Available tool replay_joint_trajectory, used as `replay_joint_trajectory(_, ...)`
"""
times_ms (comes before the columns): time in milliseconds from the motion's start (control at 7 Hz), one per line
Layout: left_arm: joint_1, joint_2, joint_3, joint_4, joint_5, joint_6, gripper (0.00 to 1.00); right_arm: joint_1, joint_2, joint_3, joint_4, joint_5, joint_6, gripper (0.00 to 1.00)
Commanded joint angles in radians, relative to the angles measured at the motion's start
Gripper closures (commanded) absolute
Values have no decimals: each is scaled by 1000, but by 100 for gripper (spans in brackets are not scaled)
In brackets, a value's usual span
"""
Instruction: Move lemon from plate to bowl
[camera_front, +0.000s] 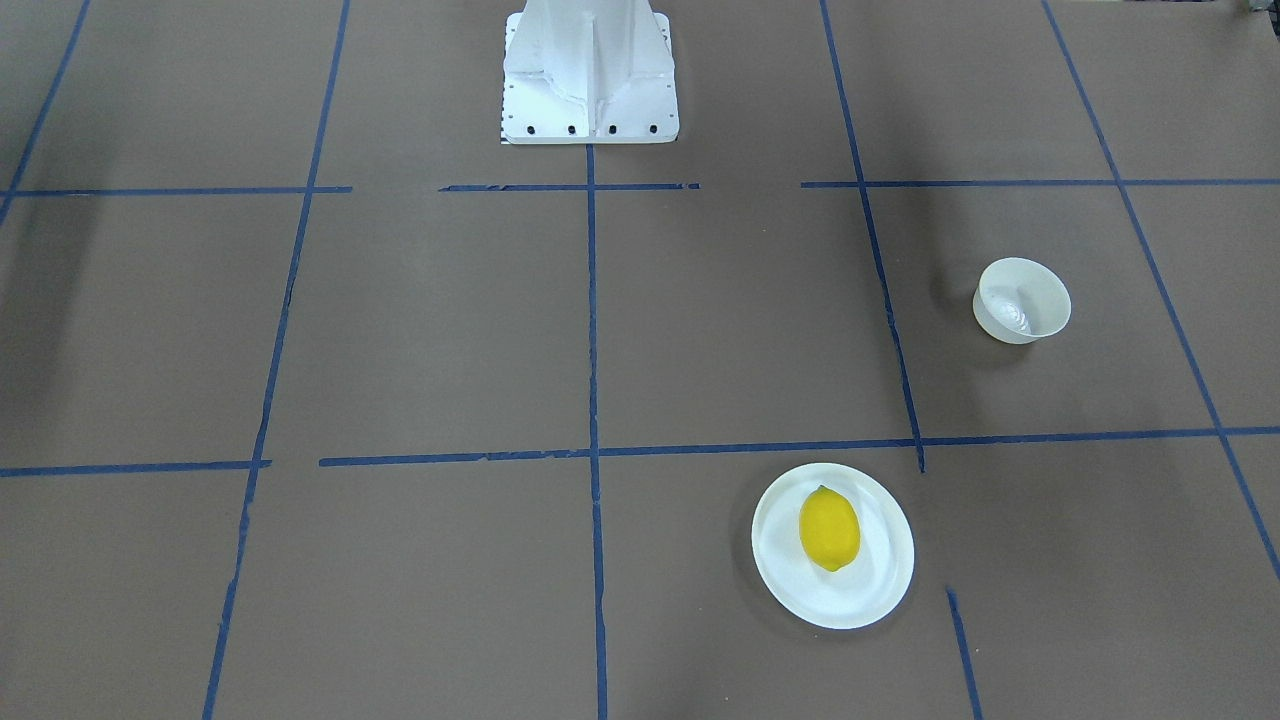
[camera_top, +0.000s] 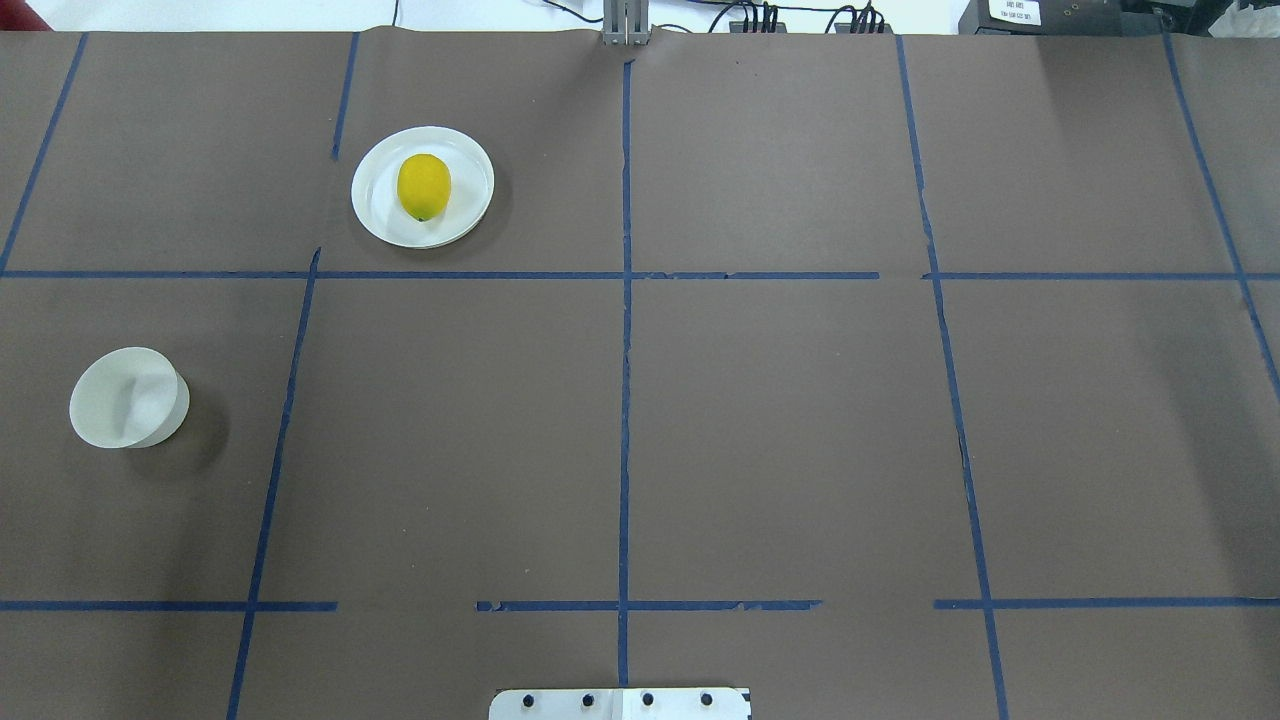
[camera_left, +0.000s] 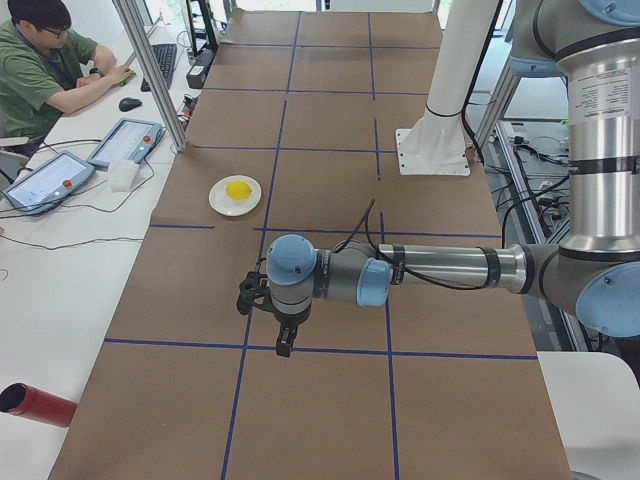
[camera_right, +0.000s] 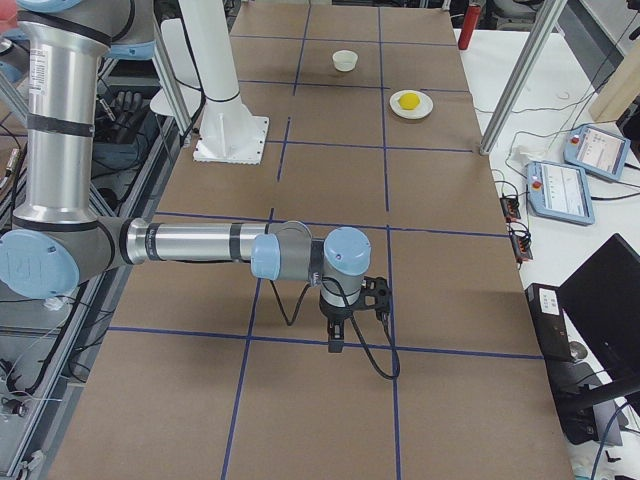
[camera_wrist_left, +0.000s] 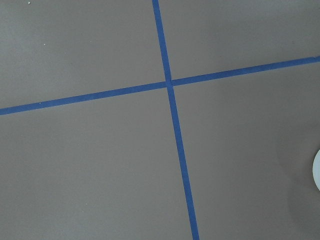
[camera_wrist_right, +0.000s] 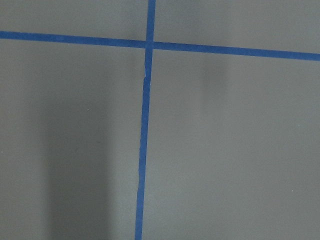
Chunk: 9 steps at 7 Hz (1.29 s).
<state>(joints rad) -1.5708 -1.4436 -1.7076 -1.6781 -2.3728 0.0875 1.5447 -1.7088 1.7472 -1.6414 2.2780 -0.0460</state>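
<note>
Plainly, the smooth bright-yellow lemon (camera_front: 829, 529) lies on the white plate (camera_front: 880, 592), well apart from the small deep bowl (camera_front: 1022, 300). The left gripper (camera_left: 285, 342) and right gripper (camera_right: 336, 340) hang over the table (camera_front: 450, 330); whether either is apart or together I cannot tell.

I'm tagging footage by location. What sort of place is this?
Probably a robotics lab or test cell: a brown paper-covered table gridded in blue tape, a silver-and-blue robot arm, and a green-shirted operator beside touchscreen control tablets.
</note>
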Motion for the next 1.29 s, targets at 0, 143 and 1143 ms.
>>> replay_joint_trajectory(0,-2,2,-10,-3,-2,1,0,0,0,0,0,0,0,0)
replay_joint_trajectory(143,-2,0,-10,-5,-2,1,0,0,0,0,0,1,0,0)
replay_joint_trajectory(1143,214,-364,32,-118,33,-271,0,0,0,0,0,1,0,0)
